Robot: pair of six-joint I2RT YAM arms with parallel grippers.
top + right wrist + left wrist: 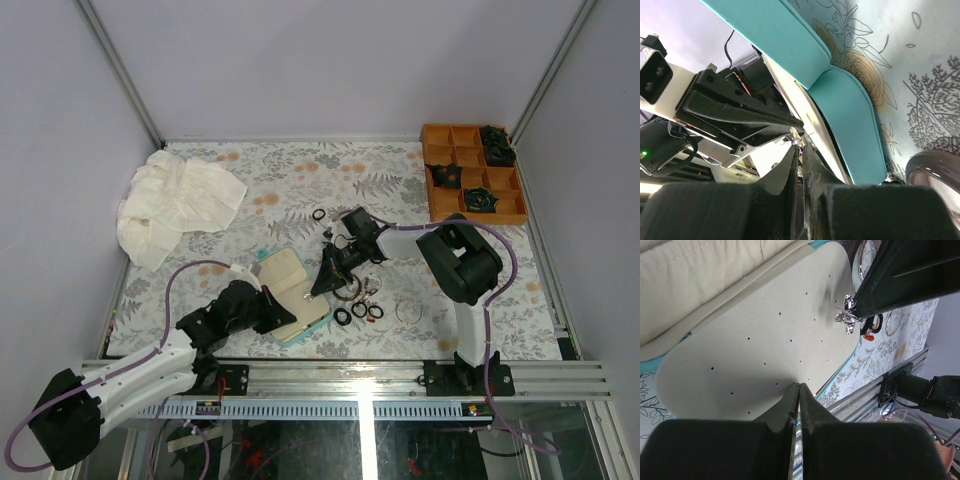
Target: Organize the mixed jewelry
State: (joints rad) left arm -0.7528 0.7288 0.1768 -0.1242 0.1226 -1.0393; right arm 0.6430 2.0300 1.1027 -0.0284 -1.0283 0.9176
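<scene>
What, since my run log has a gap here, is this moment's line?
left hand: shut at cream panel edge | right hand: shut on silver piece over cream panel | teal case: open

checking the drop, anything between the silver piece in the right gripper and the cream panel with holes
Nothing visible: the silver piece hangs from the right gripper over bare cream panel; the left gripper sits at the panel's edge, aside.
</scene>
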